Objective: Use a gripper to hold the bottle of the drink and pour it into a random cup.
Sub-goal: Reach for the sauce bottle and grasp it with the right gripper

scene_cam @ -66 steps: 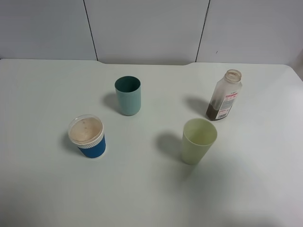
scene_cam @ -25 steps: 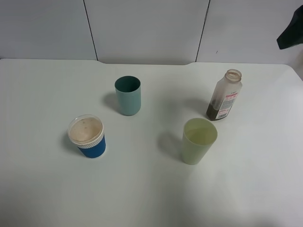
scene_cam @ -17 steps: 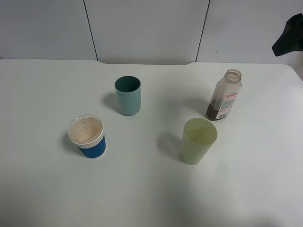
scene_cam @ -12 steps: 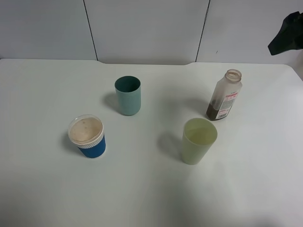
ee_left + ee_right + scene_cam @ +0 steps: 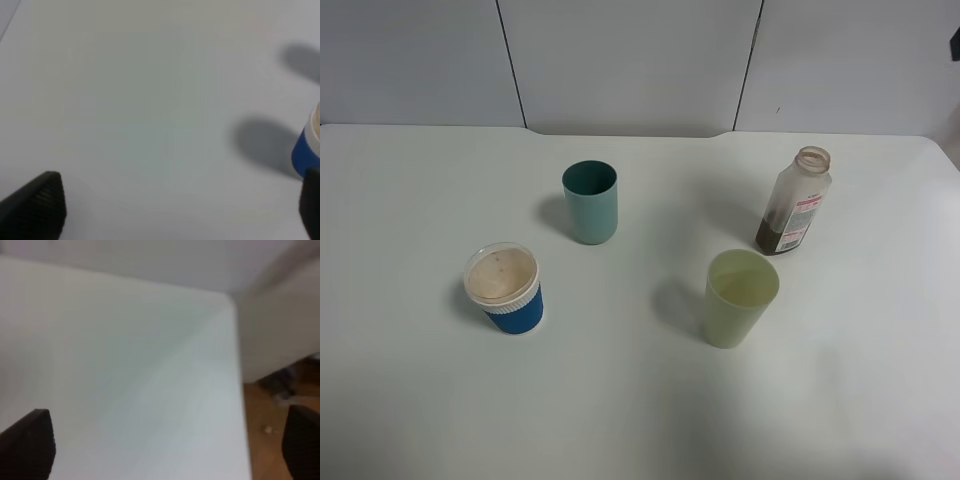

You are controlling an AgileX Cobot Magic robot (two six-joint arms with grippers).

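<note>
R gripper (image 5: 165, 442) back, nearly out of overhead view; it and L gripper (image 5: 172, 205) both wide.

- Left gripper (image 5: 172, 207): you see its jaws spread wide, with the black ribbed fingertips (image 5: 37, 205) far apart.
- Right gripper (image 5: 165, 442): jaws spread equally wide.
- Right arm (image 5: 955, 40): only a dark sliver shows in your exterior high view.

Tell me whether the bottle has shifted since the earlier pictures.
No. The bottle stands upright at the same spot in the exterior high view, just behind and to the right of the yellow-green tumbler.
</note>
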